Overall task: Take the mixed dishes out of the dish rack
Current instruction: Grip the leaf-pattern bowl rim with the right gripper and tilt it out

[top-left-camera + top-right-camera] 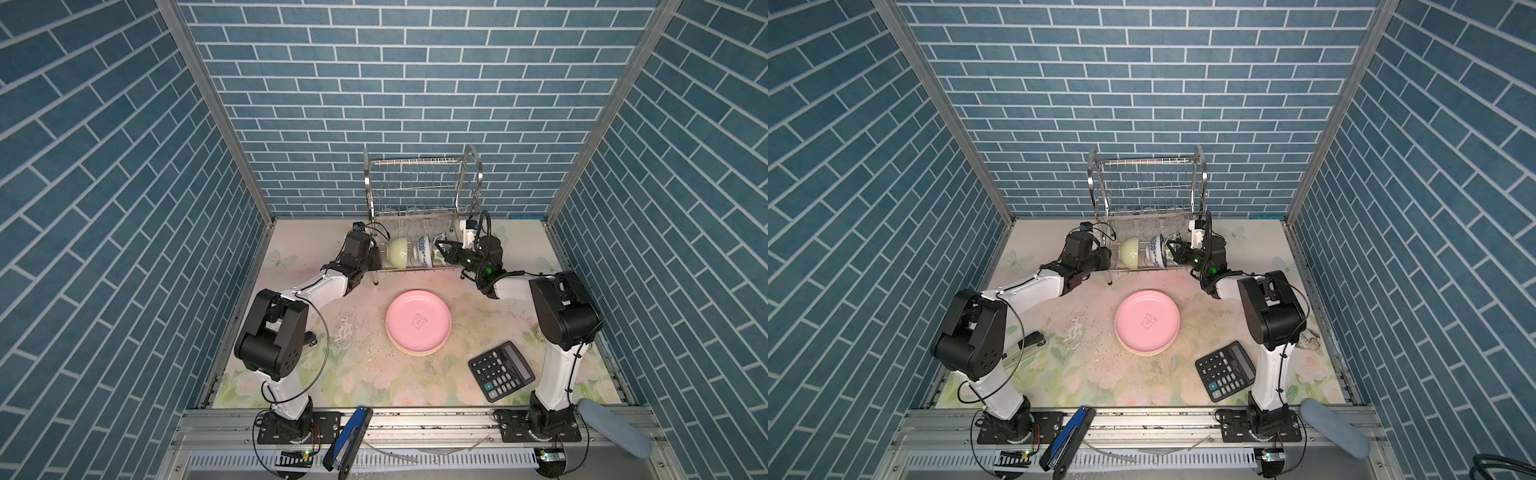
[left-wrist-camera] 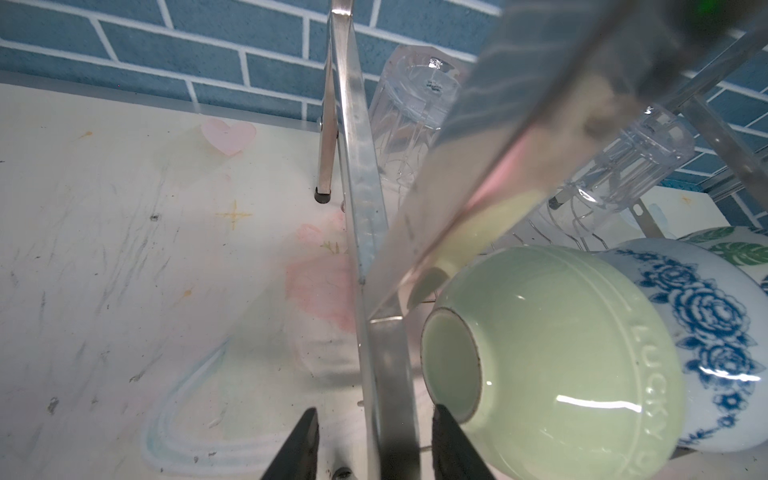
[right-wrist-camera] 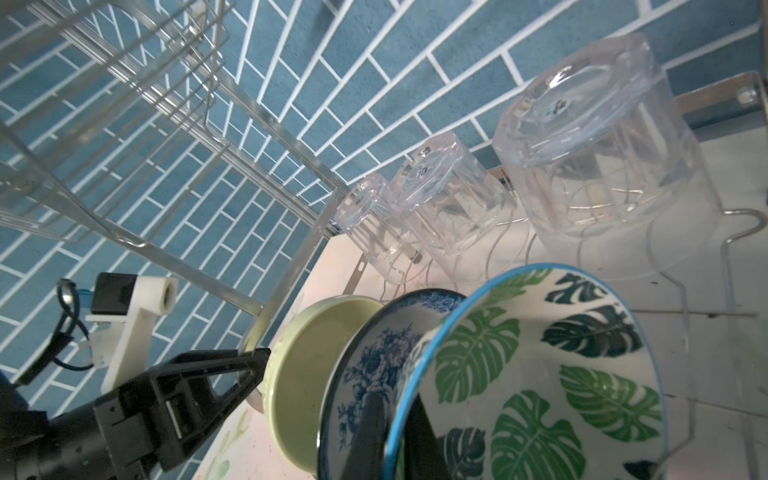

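Right wrist view: my right gripper (image 3: 395, 419) is pinched shut on the rim of the leaf bowl (image 3: 540, 374), one finger inside and one outside, at the lower middle of the frame.
Left side: my left gripper (image 2: 376, 415) stands partly open astride the rack's (image 2: 353, 166) side strip at the frame's bottom edge, holding nothing.
Dishes: the leaf bowl, blue bowl (image 3: 374, 357) and green bowl (image 2: 561, 353) lean in a row on the lower tier. Three glasses (image 3: 590, 145) stand mouth-down behind them. The plates (image 1: 418, 322) lie stacked at centre in both top views.
Risk: a thin rim pinch may slip, I judge. Pulling sideways could tip the blue bowl just beside mine, and swinging back could knock a glass.
Risk: with the strip unclamped, the rack could shift.
Room: upper-tier wires at the frame's upper left cap my lift. The way out is toward the plates, short of the calculator (image 1: 501, 370).
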`<state>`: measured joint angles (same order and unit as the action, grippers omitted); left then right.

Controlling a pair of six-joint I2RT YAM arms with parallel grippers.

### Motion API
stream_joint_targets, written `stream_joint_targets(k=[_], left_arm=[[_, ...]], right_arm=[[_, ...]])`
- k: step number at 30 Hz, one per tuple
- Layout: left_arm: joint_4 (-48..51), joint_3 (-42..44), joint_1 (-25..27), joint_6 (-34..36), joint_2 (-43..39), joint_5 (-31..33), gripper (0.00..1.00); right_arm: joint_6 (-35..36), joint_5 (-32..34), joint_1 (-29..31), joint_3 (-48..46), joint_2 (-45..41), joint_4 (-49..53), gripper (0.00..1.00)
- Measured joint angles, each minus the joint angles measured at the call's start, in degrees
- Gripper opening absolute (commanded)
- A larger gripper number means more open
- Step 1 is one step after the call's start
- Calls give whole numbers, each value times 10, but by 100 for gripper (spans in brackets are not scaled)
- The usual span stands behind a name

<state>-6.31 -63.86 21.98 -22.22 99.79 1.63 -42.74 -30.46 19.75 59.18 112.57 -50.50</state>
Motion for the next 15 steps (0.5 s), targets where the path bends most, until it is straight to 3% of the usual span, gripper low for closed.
stream_joint_targets(k=[15], left_arm=[[0,0,-1,0,0,0,45]], right_arm=[[-85,-17,-14,-34,1,-88,0]])
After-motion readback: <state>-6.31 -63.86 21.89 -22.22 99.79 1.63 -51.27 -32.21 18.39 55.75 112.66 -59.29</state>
